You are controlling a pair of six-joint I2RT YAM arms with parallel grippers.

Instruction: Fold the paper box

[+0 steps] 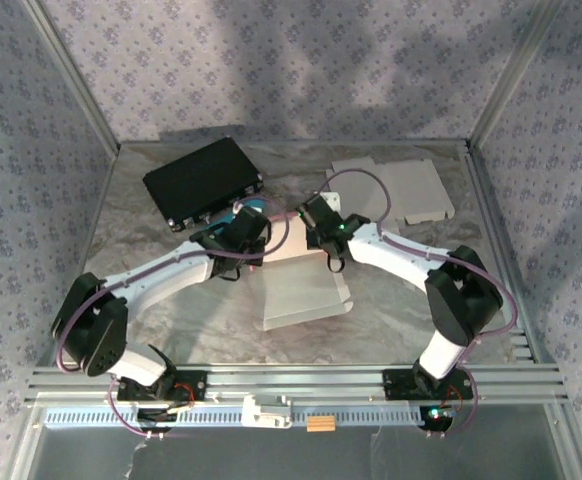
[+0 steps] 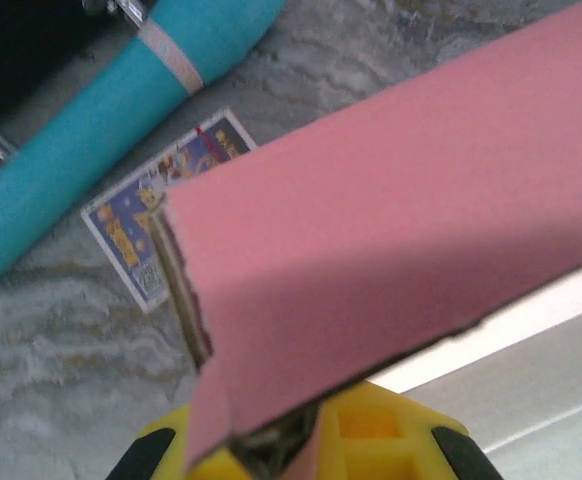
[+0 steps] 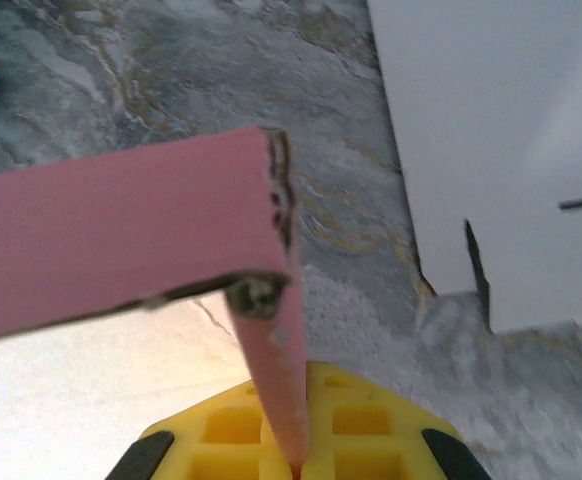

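Left claw point(image 2: 271, 445) and right claw point(image 3: 286, 450) pinch tight on either end of the paper box's point(image 1: 301, 295) raised pink wall point(image 3: 121, 230), centre of the surface point(image 1: 201, 330). One wall stands; remaining panels apparently lie flat.

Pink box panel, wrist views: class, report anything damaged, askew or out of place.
The pink panel has a ragged, frayed corner edge, as if torn rather than cut. Near it on the table, the black case's teal handle and a small loose printed card are in view, unrelated to folding.
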